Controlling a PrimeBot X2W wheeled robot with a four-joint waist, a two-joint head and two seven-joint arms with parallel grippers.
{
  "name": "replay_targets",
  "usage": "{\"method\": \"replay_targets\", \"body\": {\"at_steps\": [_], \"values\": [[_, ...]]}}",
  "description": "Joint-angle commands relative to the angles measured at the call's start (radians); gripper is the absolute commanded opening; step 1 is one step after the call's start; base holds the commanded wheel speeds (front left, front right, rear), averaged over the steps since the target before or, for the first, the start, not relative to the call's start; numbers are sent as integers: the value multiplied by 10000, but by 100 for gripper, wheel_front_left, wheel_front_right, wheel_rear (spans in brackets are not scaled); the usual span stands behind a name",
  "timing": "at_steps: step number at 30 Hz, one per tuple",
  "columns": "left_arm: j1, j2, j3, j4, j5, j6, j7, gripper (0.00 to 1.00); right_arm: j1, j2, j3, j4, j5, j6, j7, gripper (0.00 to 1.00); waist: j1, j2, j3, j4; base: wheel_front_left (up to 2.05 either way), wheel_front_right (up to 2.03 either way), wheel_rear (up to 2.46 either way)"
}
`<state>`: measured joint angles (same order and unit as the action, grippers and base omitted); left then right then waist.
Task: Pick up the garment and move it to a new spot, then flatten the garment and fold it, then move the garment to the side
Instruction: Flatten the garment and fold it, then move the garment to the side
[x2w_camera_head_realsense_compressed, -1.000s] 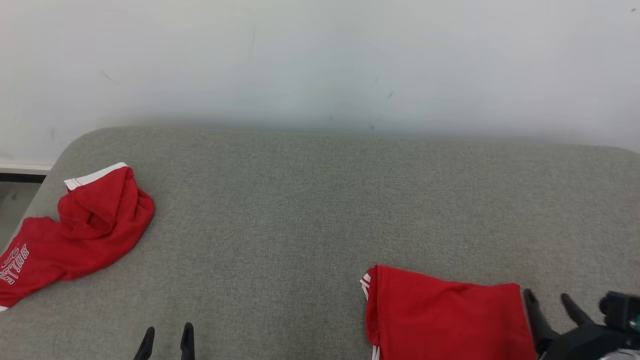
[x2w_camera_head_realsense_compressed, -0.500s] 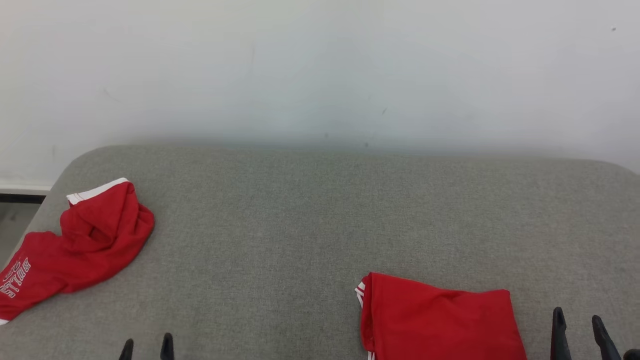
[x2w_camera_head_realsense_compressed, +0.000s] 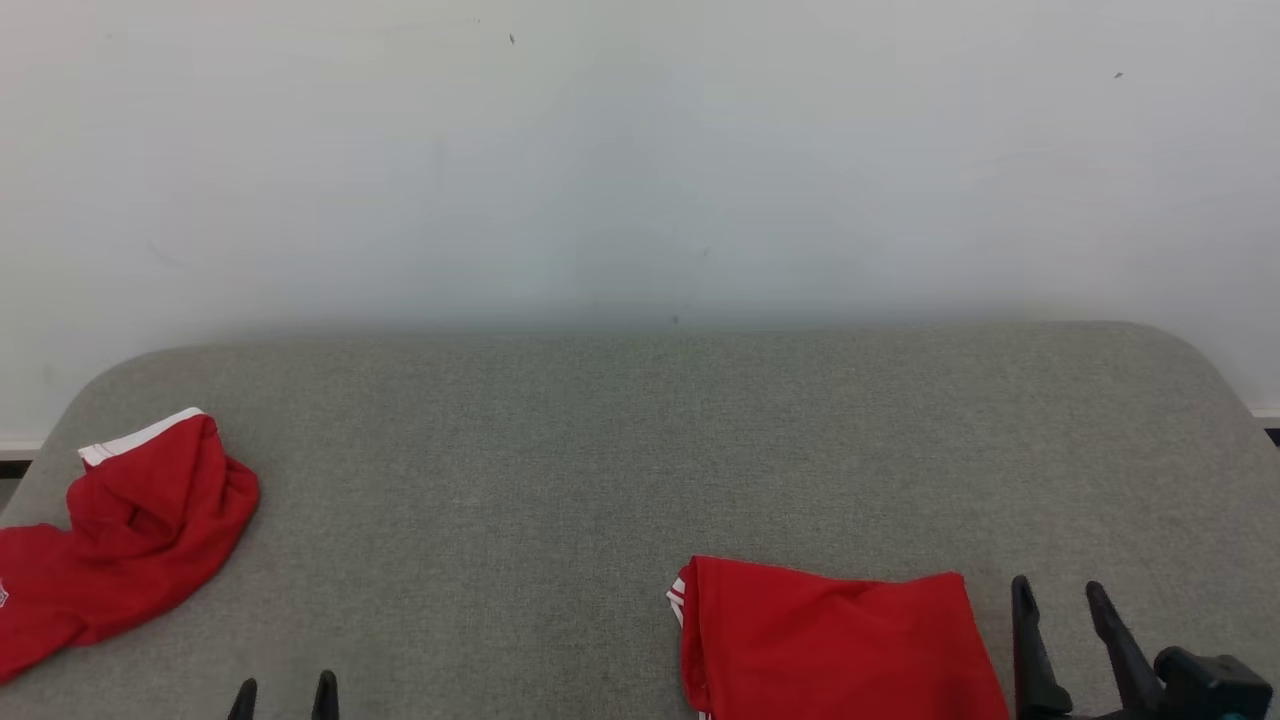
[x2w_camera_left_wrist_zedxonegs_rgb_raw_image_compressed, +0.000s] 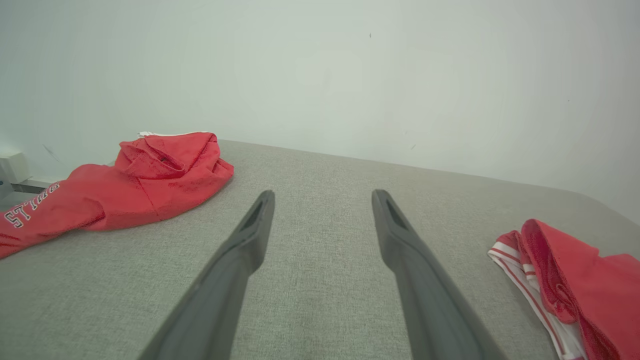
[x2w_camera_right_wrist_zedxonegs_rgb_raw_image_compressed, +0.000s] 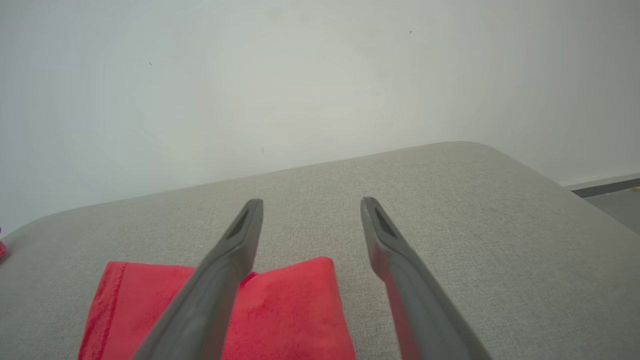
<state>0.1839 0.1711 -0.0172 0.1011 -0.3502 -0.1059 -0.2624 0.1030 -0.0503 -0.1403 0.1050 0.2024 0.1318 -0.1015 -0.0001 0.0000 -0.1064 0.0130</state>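
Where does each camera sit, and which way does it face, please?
Head view: on the head, looking forward and down at the cushion, wall, crumpled garment and folded garment; left gripper lower left, right gripper lower right.
Left wrist view: on the left wrist, looking along its open fingers across the cushion to the wall.
Right wrist view: on the right wrist, looking along its open fingers over the folded garment.
Shared: all three show the folded garment.

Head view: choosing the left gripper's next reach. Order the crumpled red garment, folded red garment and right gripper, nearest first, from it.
1. crumpled red garment, ahead on the left of the left gripper.
2. folded red garment, to its right.
3. right gripper, far lower right.
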Motion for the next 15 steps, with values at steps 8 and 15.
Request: {"method": "replay_targets", "body": {"at_steps": [8,15], "values": [[179,174,-265,411,16,-145,-39,100,266,-1,278,-405,37,-24,851,100,1,0,-6,-144,0,0,0],[140,171,-282,501,-53,-144,-39,100,378,-1,294,-528,165,-24,1076,100,1,0,41,-120,0,0,0]]}}
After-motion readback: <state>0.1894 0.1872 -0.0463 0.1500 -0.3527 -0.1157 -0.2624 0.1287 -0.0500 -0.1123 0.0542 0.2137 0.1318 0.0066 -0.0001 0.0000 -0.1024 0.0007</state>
